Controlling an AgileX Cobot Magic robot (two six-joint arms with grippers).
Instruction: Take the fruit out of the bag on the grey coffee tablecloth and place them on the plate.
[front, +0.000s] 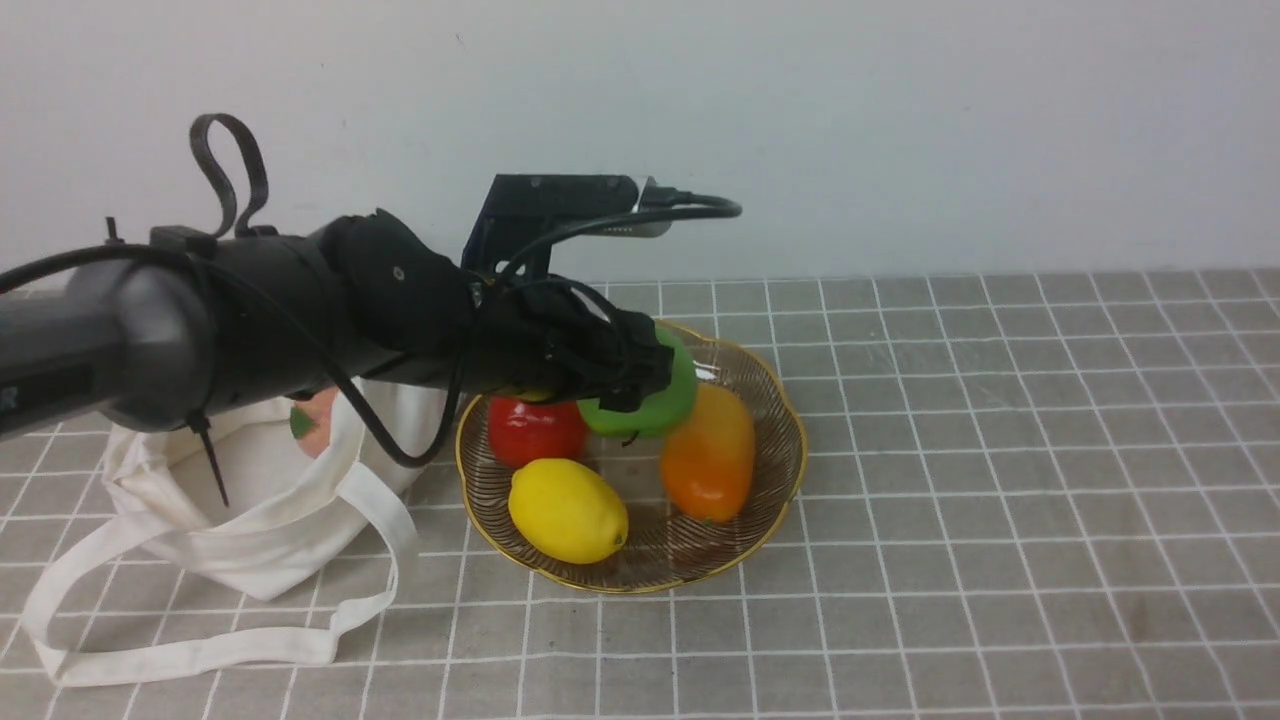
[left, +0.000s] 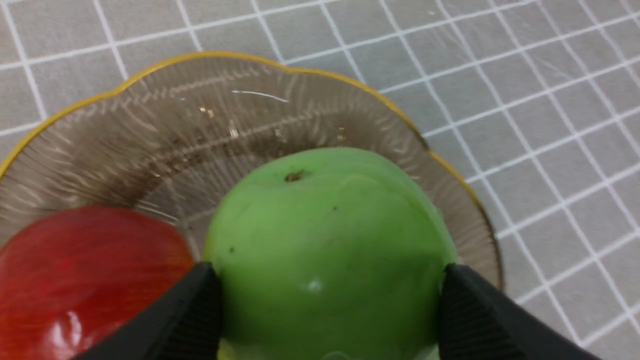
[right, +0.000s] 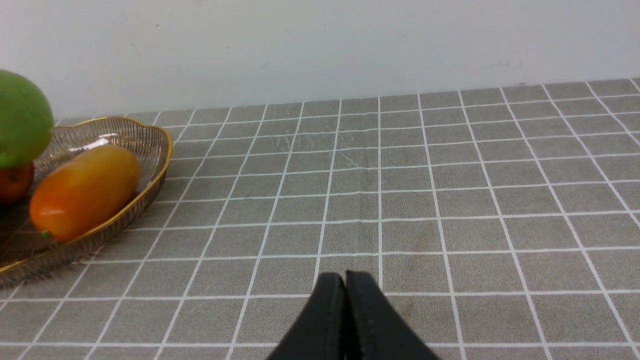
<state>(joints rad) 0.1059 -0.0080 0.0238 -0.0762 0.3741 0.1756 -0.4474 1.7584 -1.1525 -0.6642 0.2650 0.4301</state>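
A: Nearest, at the front view's near left, is the left arm. Its left gripper clasps the green apple over the far side of the plate.
B: Set down yet?
A: No, it still hangs above the glass. A red fruit, a lemon and an orange fruit lie on the plate. The peach peeks from the bag, near the left edge of the grey coffee tablecloth.
B: Left wrist view?
A: Both fingers press the apple's sides, jaws spread wide around it, with the plate's rim beyond.
B: Right wrist view?
A: The right gripper is pinched together, holding nothing, over cloth well apart from the plate.
B: Then I judge the job mostly done: release the apple, then fetch the peach.
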